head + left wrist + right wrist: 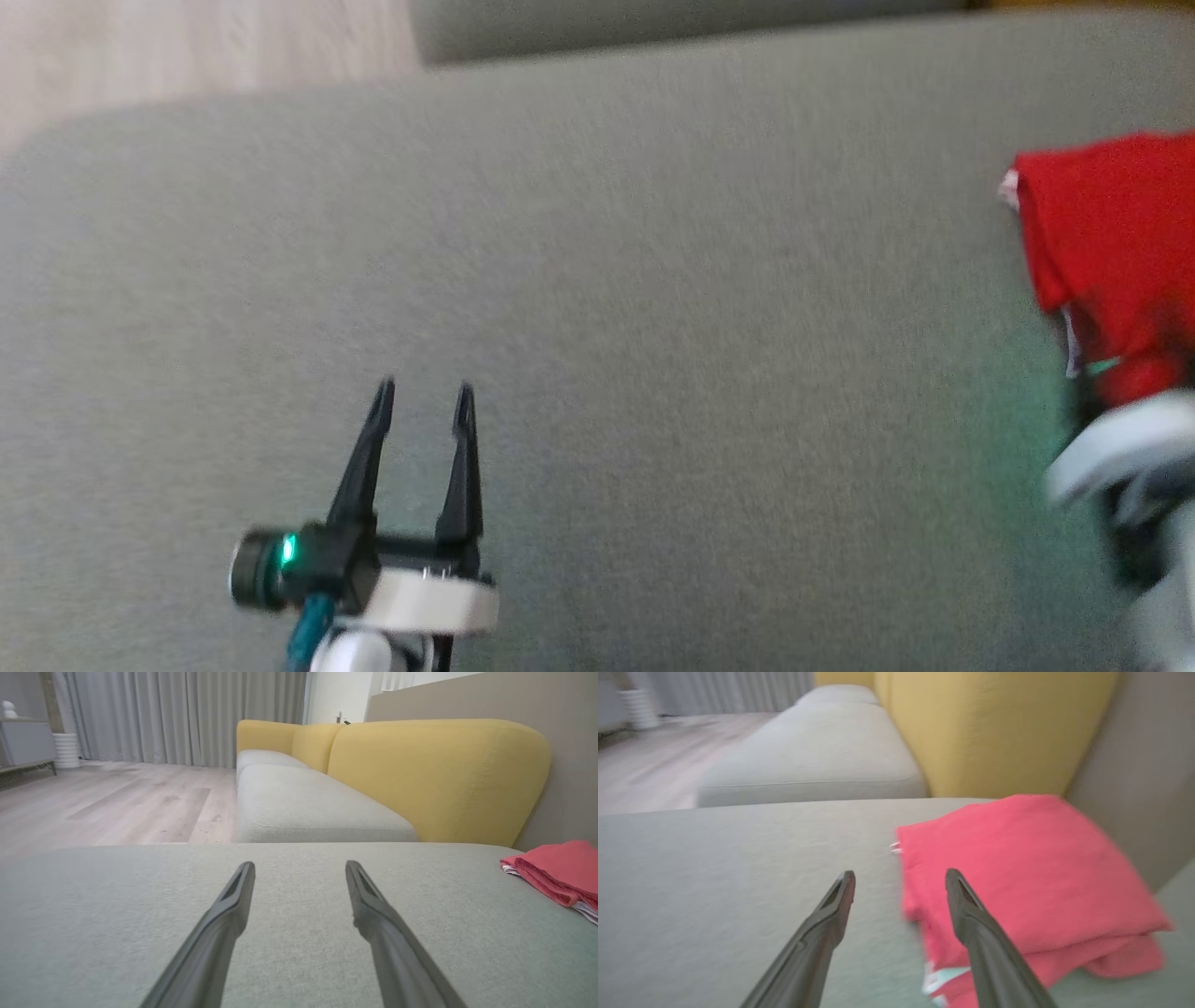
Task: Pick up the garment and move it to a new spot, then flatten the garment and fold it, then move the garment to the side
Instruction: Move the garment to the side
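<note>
**Folded red garment lying just off the right gripper's tips**

A red garment [1027, 877] is being shown folded into a thick, roughly rectangular stack of several layers, its top face smooth and its near edges rounded. A little white and teal fabric is being exposed at its near lower corner. It is being carried flat by the grey cushion [738, 868]. It is being found just ahead and to the right of the right gripper [900, 876], with its near left corner being crossed by one finger, and it is not being gripped. From the left gripper [299, 865] it is being seen well off to the right.
</note>
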Tool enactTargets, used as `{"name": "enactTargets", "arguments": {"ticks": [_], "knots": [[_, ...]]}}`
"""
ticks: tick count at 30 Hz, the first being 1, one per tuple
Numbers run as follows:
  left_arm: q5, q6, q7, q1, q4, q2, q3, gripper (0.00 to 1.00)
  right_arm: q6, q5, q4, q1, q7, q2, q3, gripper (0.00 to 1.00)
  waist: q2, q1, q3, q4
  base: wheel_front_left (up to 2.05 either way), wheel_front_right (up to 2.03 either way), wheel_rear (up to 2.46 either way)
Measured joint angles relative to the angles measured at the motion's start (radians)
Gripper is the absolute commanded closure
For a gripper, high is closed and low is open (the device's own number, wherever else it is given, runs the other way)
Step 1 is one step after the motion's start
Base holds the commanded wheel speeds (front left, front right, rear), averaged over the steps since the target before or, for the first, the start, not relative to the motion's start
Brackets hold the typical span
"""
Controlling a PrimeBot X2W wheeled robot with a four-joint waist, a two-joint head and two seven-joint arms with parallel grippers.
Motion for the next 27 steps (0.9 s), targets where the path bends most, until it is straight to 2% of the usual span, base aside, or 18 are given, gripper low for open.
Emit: {"name": "enactTargets", "arguments": {"ticks": [6, 11, 17, 23, 27], "knots": [[0.012, 0.02, 0.0, 0.105, 0.012, 0.0, 0.017, 0.0, 0.0, 0.074, 0.057, 0.165, -0.165, 0.077, 0.202, 0.0, 0.0, -0.0001, -0.149, 0.039, 0.0, 0.0, 0.0], [0.022, 0.028, 0.0, 0.187, 0.012, 0.001, 0.04, 0.0, 0.0, 0.139, 0.061, 0.233, -0.207, 0.097, 0.365, 0.0, 0.0, -0.0001, -0.251, 0.06, 0.0, 0.0, 0.0], [0.026, 0.062, 0.0, 0.294, -0.001, 0.002, 0.068, 0.0, 0.0, 0.041, -0.105, 0.348, -0.209, 0.124, 0.356, 0.0, 0.0001, -0.0001, -0.35, 0.064, 0.0, 0.0, 0.0], [0.027, 0.064, 0.0, 0.343, -0.001, 0.003, 0.075, 0.0, 0.0, 0.013, -0.12, 0.47, -0.208, 0.155, 0.342, 0.0, 0.0001, -0.0001, -0.411, 0.057, 0.0, 0.0, 0.0], [0.029, 0.064, 0.0, 0.349, 0.004, 0.004, 0.08, 0.0, 0.0, 0.011, -0.12, 0.48, -0.208, 0.16, 0.343, 0.0, 0.0001, -0.0001, -0.431, 0.045, 0.0, 0.0, 0.0]]}}
